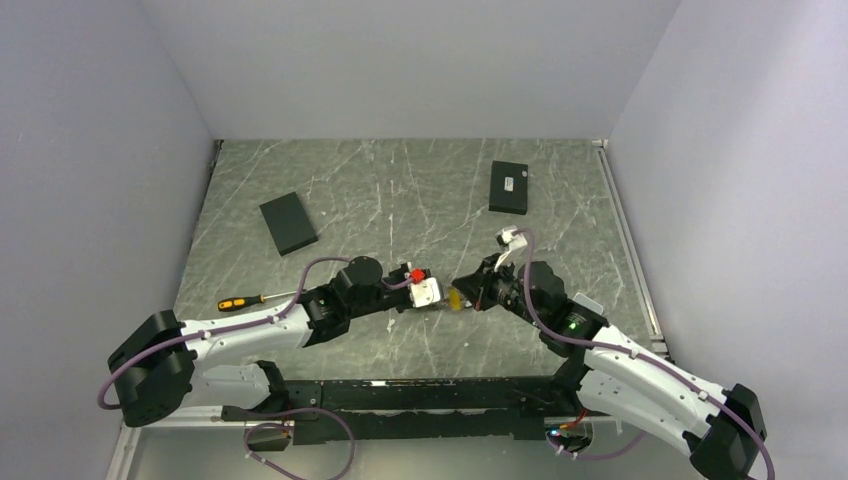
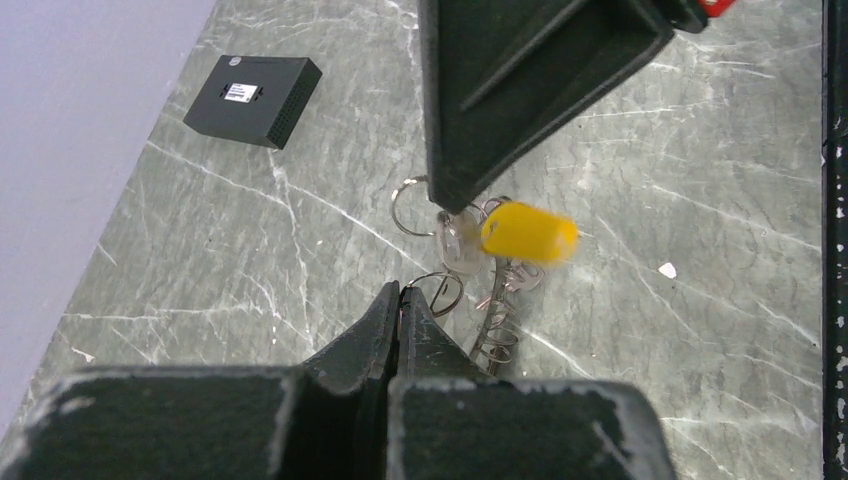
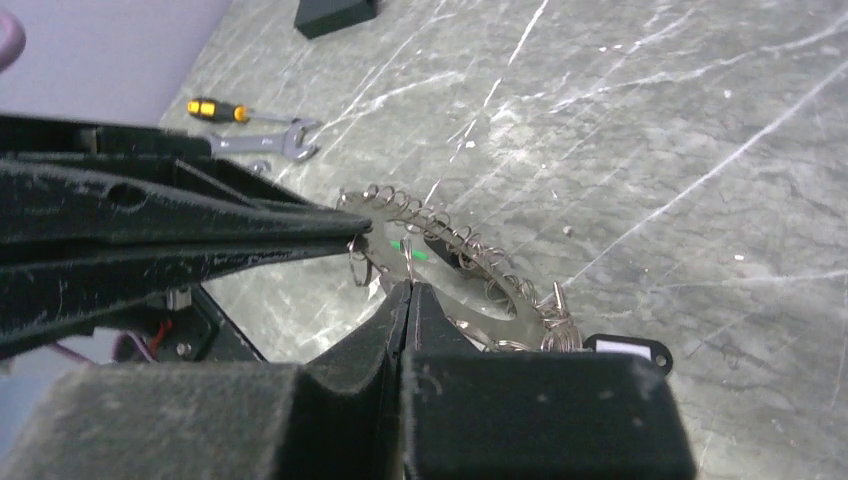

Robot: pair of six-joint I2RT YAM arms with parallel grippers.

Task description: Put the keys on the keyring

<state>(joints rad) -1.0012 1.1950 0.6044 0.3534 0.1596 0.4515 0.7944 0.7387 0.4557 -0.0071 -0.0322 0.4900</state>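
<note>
Both grippers meet over the table's middle. My left gripper (image 2: 402, 290) is shut on a thin wire loop (image 2: 441, 291) of the keyring (image 3: 452, 243), a silver loop strung with many small rings; it shows edge-on in the left wrist view (image 2: 497, 322). My right gripper (image 3: 408, 287) is shut on a thin ring (image 2: 410, 206) that carries a silver key (image 2: 458, 247). The yellow-headed key (image 2: 528, 232) hangs beside it and also shows in the top view (image 1: 456, 298). Left gripper (image 1: 441, 295) and right gripper (image 1: 467, 297) are nearly tip to tip.
A black oval tag (image 3: 626, 350) hangs at the keyring's near end. An orange-handled screwdriver (image 1: 240, 301) and a wrench (image 3: 265, 147) lie at the left. Two black boxes lie behind, one at the left (image 1: 288, 222) and one at the right (image 1: 509, 186).
</note>
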